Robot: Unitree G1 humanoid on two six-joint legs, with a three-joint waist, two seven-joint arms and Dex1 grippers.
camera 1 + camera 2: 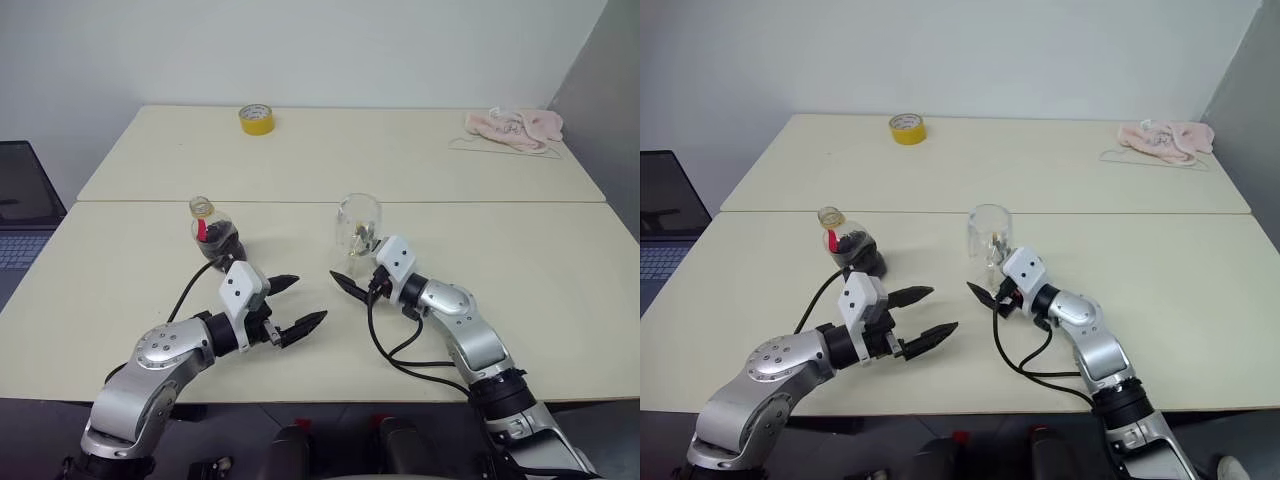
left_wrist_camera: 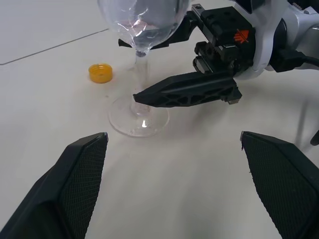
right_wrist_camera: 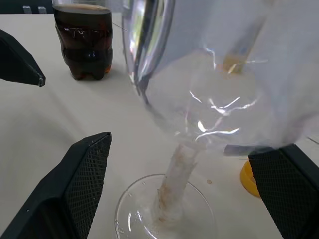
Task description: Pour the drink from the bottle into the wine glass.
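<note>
on the near table your right gripper (image 1: 352, 276) stands spread around the wine glass (image 1: 359, 224) stem, gripping nothing; your left gripper (image 1: 296, 304) is spread and empty, with the uncapped bottle (image 1: 214, 236) beyond it. a careless sideways nudge could topple that glass.

place: plain office or lab room
furniture: two pale tables (image 1: 330, 160) pushed together, bare white wall (image 1: 300, 50)
clues: laptop (image 1: 20, 215) at nine o'clock, yellow tape roll (image 1: 257, 119) at twelve
</note>
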